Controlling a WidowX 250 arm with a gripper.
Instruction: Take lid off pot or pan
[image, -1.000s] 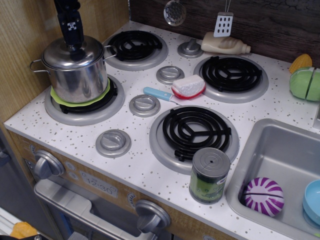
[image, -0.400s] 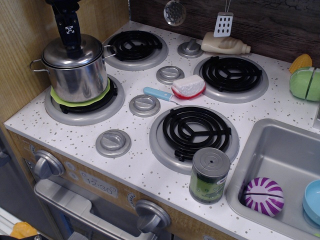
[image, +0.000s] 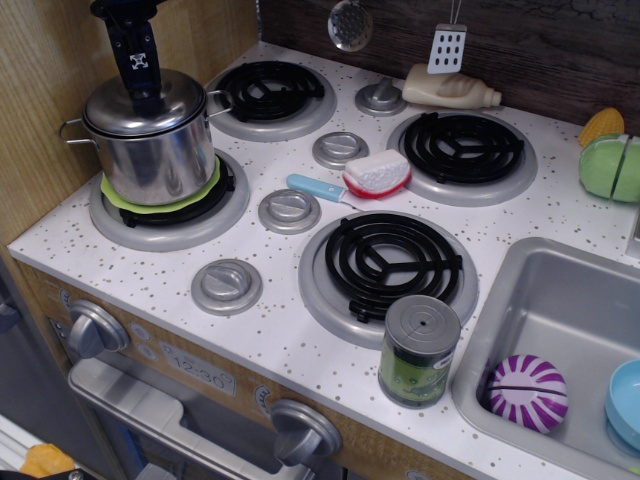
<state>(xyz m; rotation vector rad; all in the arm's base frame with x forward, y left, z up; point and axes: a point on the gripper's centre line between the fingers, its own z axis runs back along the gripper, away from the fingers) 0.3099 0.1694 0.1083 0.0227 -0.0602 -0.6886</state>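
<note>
The shiny steel pot with two loop handles stands on a green mat on the front left burner. The domed steel lid sits flat on the pot. My black gripper comes straight down onto the lid's centre. Its fingers stand close together around the small knob, which they hide. No gap shows between the fingers.
A wooden wall rises just left of the pot. A white and red sponge and a blue-handled tool lie mid-stove. A grey and green can stands at the front. The sink at the right holds toys.
My gripper has come down a little and shifted slightly left onto the lid's centre. The lid and pot have not moved.
</note>
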